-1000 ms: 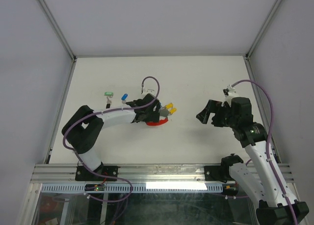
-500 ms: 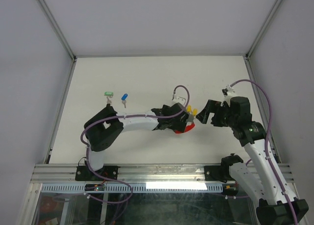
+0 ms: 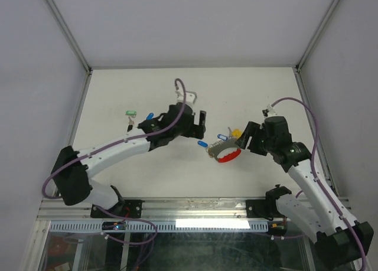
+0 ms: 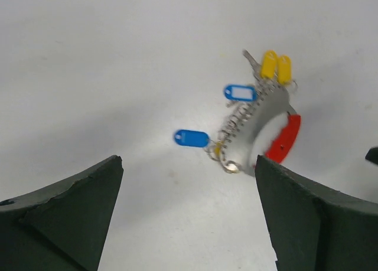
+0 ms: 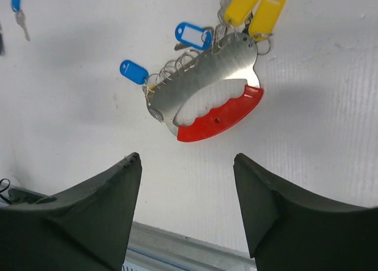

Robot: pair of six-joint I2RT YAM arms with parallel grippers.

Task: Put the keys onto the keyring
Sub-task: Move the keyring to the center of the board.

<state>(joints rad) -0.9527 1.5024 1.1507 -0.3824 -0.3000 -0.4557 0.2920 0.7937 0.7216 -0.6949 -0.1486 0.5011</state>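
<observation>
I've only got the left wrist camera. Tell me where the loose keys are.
Observer: Three, left of your frame: a green-capped key, a blue-capped key and a black-capped key, lying on the table.
Operator: Report the right arm.
Observer: The right arm points at the keyring from its right side; its jaws stand open and empty.
Operator: Place my own arm.
Observer: The left arm reaches across, its wrist between the loose keys and the keyring.

I stood at a flat white table top. Plain pale grey walls rose on three sides, with thin silver metal posts in the corners.
</observation>
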